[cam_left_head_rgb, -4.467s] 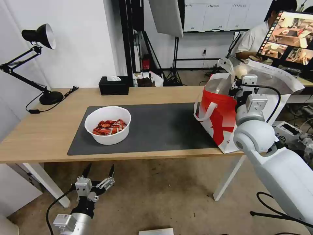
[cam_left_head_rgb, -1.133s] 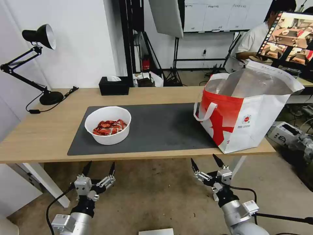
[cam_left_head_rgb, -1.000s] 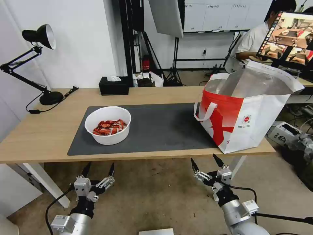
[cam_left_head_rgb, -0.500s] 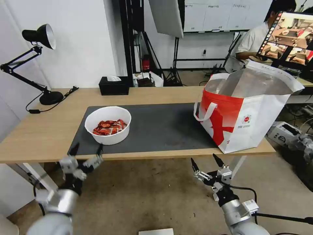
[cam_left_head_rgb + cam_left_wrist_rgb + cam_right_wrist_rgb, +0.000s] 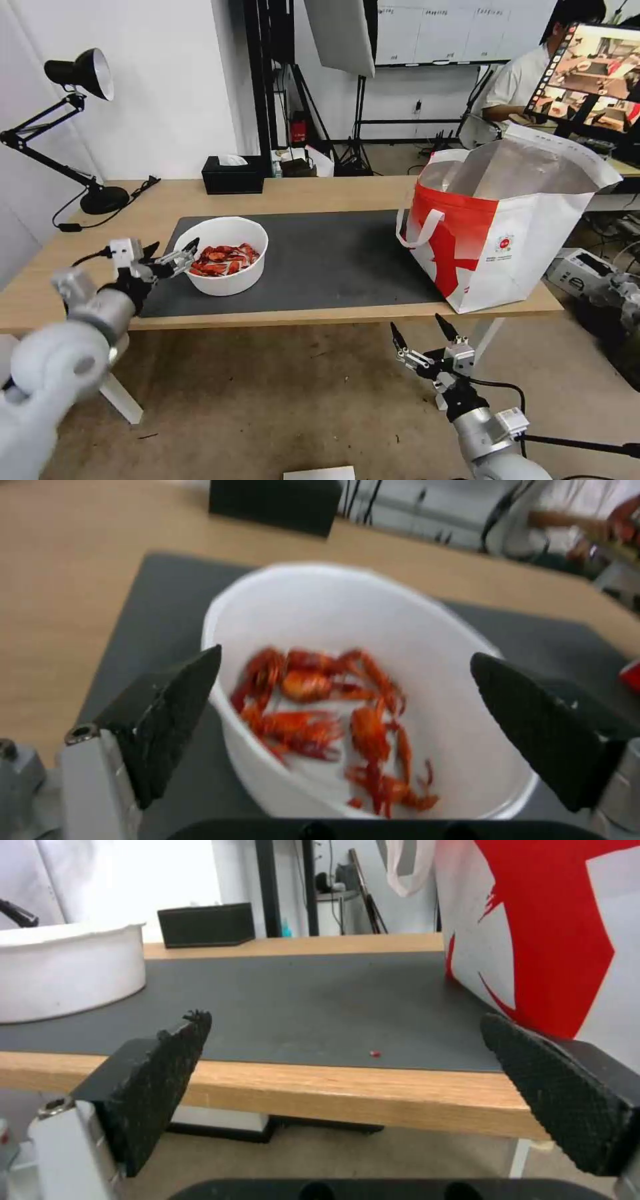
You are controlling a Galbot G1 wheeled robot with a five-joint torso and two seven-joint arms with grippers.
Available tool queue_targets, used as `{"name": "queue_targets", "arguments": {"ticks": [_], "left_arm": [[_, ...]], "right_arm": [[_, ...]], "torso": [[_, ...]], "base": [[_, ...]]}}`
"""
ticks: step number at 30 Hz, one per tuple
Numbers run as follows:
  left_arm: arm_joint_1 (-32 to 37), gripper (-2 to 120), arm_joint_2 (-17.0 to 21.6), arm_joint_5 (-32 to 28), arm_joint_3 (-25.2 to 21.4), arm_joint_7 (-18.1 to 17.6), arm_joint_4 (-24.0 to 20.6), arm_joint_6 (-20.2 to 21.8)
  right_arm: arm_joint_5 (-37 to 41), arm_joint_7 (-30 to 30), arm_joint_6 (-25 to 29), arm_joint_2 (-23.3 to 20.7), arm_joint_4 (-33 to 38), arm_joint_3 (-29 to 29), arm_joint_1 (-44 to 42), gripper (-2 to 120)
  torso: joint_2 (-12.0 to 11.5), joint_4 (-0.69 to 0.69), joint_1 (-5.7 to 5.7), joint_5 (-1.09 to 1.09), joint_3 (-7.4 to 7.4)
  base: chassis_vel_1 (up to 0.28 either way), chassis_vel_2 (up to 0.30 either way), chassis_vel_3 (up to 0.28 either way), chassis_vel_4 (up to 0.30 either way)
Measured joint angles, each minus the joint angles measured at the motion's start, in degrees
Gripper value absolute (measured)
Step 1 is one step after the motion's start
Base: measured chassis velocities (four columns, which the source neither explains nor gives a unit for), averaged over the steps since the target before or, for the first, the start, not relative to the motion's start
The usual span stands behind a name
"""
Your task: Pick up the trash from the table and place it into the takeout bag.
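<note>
A white round bowl of red crayfish shells (image 5: 221,256) (image 5: 353,700) stands on the left part of the dark grey mat (image 5: 320,260) of the light-wood table (image 5: 80,287). My left gripper (image 5: 172,253) (image 5: 347,685) is open at the bowl's left rim, its fingers spread wider than the near rim in the left wrist view. The takeout bag (image 5: 507,227) (image 5: 553,930) stands open at the table's right end, showing its foil lining. My right gripper (image 5: 420,331) (image 5: 347,1040) is open in front of the table's front edge, near the bag's left corner.
A black tissue box (image 5: 233,175) sits at the table's back edge. A black desk lamp (image 5: 73,127) stands at the far left. A small red scrap (image 5: 375,1053) lies on the mat near the front edge. A person sits at a monitor (image 5: 593,73) behind the bag.
My left arm has risen from in front of the table's front edge and swung up to the bowl's left rim. The right gripper, earlier over the bag, now hangs still in front of the table.
</note>
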Motion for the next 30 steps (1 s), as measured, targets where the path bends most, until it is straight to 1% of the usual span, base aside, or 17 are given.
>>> {"name": "queue_targets", "arguments": {"ticks": [1, 3, 4, 5, 6, 8, 9, 11, 12, 14, 15, 20, 24, 30], "left_arm": [[0.0, 100, 0.0, 0.0, 0.0, 0.0, 0.0, 0.0], [-4.4, 100, 0.9, -5.3, 1.8, -2.8, 2.8, 5.7], [-6.6, 100, 1.1, -7.7, 3.1, -4.2, 4.3, 7.9], [-8.4, 100, 1.3, -9.3, 4.2, -5.2, 5.5, 9.0], [-8.4, 100, 1.3, -9.3, 4.2, -5.2, 5.5, 9.0], [-12.6, 100, 1.6, -11.6, 7.0, -6.6, 8.4, 10.5], [-12.6, 100, 1.6, -11.6, 7.0, -6.6, 8.4, 10.5], [-15.8, 100, 1.7, -13.4, 9.5, -7.9, 10.3, 11.9], [-15.8, 100, 1.7, -13.4, 9.5, -7.9, 10.3, 11.9], [-19.4, 100, 1.7, -15.2, 12.7, -9.8, 12.7, 12.7], [-20.6, 100, 1.7, -15.7, 13.4, -10.3, 13.5, 12.7], [-21.6, 100, 1.8, -17.0, 14.1, -11.4, 15.3, 12.7], [-21.9, 100, 1.8, -17.1, 14.7, -12.0, 15.8, 12.6], [-22.2, 100, 1.4, -17.4, 15.3, -14.6, 16.6, 12.4]], "right_arm": [[0.0, 0.0, 0.0, 0.0, 0.0, 0.0, 0.0, 100], [0.0, 0.0, 0.0, 0.0, 0.0, 0.0, 0.0, 100], [0.0, 0.0, 0.0, 0.0, 0.0, 0.0, 0.0, 100], [0.0, 0.0, 0.0, 0.0, 0.0, 0.0, 0.0, 100], [0.0, 0.0, 0.0, 0.0, 0.0, 0.0, 0.0, 100], [0.0, 0.0, 0.0, 0.0, 0.0, 0.0, 0.0, 100], [0.0, 0.0, 0.0, 0.0, 0.0, 0.0, 0.0, 100], [0.0, 0.0, 0.0, 0.0, 0.0, 0.0, 0.0, 100], [0.0, 0.0, 0.0, 0.0, 0.0, 0.0, 0.0, 100], [0.0, 0.0, 0.0, 0.0, 0.0, 0.0, 0.0, 100], [0.0, 0.0, 0.0, 0.0, 0.0, 0.0, 0.0, 100], [0.0, 0.0, 0.0, 0.0, 0.0, 0.0, 0.0, 100], [0.0, 0.0, 0.0, 0.0, 0.0, 0.0, 0.0, 100], [0.0, 0.0, 0.0, 0.0, 0.0, 0.0, 0.0, 100]], "torso": [[0.0, 0.0, 0.0, 0.0, 0.0], [0.0, 0.0, 0.0, -0.01, 0.0], [0.0, 0.0, 0.0, 0.0, 0.0], [0.0, 0.0, 0.0, -0.01, 0.0], [0.0, 0.0, 0.0, -0.01, 0.0], [0.0, 0.0, 0.0, 0.0, 0.0], [0.0, 0.0, 0.0, 0.0, 0.0], [0.0, 0.0, 0.0, -0.01, 0.0], [0.0, 0.0, 0.0, -0.01, 0.0], [0.0, -0.01, 0.0, 0.0, 0.0], [0.0, -0.01, 0.01, 0.0, 0.0], [0.0, 0.0, 0.0, 0.0, -0.01], [0.0, 0.01, 0.0, 0.0, -0.01], [0.0, 0.0, 0.0, 0.0, -0.01]], "base": [[0.0, 0.0, 0.0, 0.0], [0.0, 0.0, 0.0, 0.0], [0.0, 0.0, 0.0, 0.0], [0.0, 0.0, 0.0, 0.0], [0.0, 0.0, 0.0, 0.0], [0.0, 0.0, 0.0, 0.0], [0.0, 0.0, 0.0, 0.0], [0.0, 0.0, 0.0, 0.0], [0.0, 0.0, 0.0, 0.0], [0.0, 0.0, 0.0, 0.0], [0.0, 0.0, 0.0, 0.0], [0.0, 0.0, 0.0, 0.0], [0.0, 0.0, 0.0, 0.0], [0.0, 0.0, 0.0, 0.0]]}}
